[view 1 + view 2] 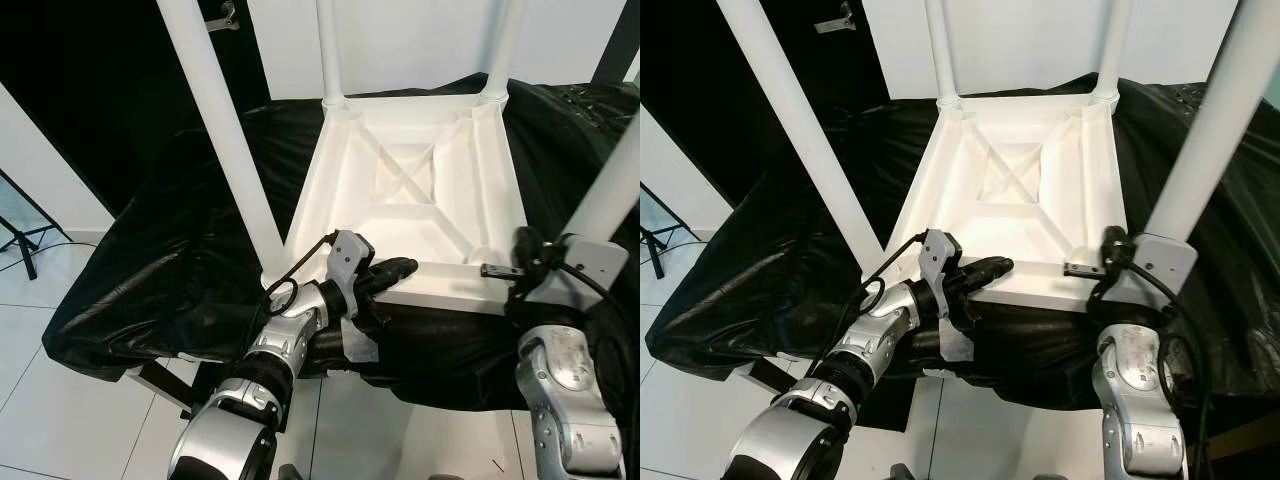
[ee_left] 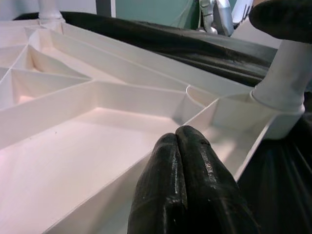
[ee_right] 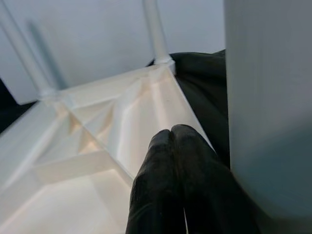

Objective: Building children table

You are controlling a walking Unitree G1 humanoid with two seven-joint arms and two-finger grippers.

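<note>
Legs (image 1: 222, 130) of upturned table (image 1: 400, 180) run off-frame.

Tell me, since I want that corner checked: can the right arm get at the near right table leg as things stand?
Probably yes. The right gripper, shut, rests at the tabletop's near rim, right beside the near right leg, with nothing between them.

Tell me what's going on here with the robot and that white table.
A white plastic table lies upside down on a surface draped in black cloth, with all four legs standing up. The left tool, fingers shut, rests at the table's near edge. The right tool, also shut, sits by the near right leg.
</note>
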